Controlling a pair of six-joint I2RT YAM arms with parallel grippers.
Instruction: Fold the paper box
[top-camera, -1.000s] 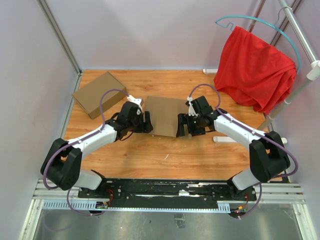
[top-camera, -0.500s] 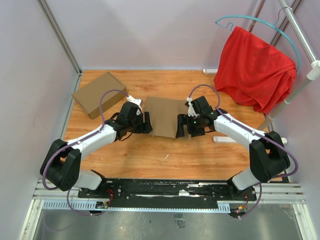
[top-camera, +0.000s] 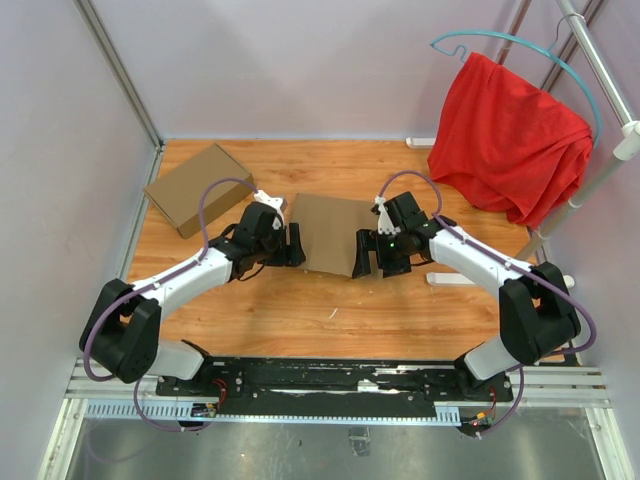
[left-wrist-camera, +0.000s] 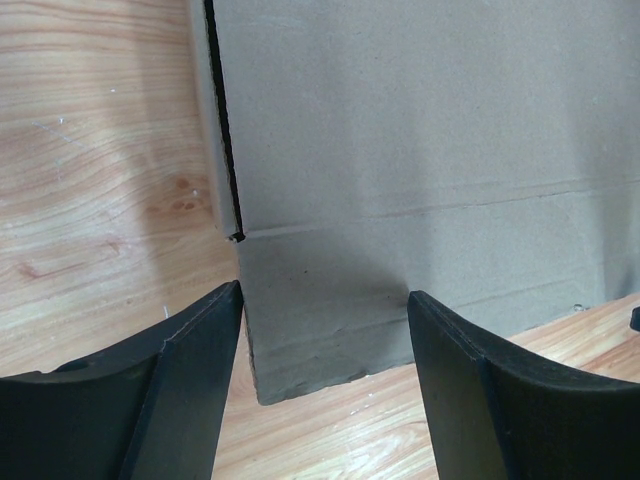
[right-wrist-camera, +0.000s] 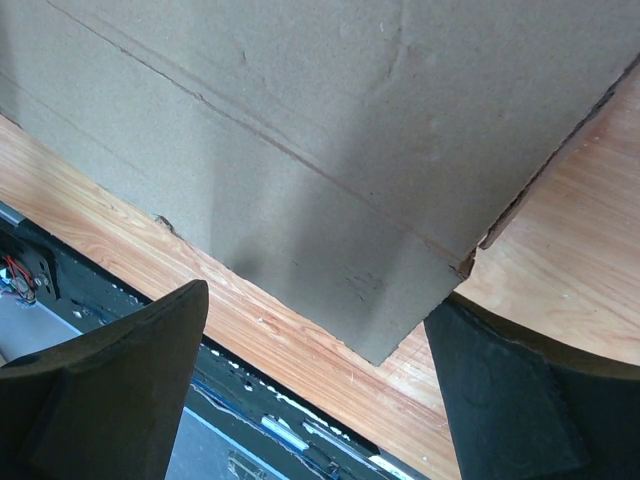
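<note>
Your L gripper (top-camera: 292, 245) and R gripper (top-camera: 365, 252) at opposite sides of the paper box (top-camera: 330, 232), box resting on wooden table (top-camera: 400, 305) btwn them, both grippers' fingers (left-wrist-camera: 190, 380) spread apart, a box corner flap btwn each pair.

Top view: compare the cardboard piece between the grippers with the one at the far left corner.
The paper box between the grippers lies square in the view; the cardboard box at the far left is turned at an angle. The paper box has the left gripper and right gripper open at its sides; the cardboard box has neither arm at it. Both are plain brown cardboard.
</note>
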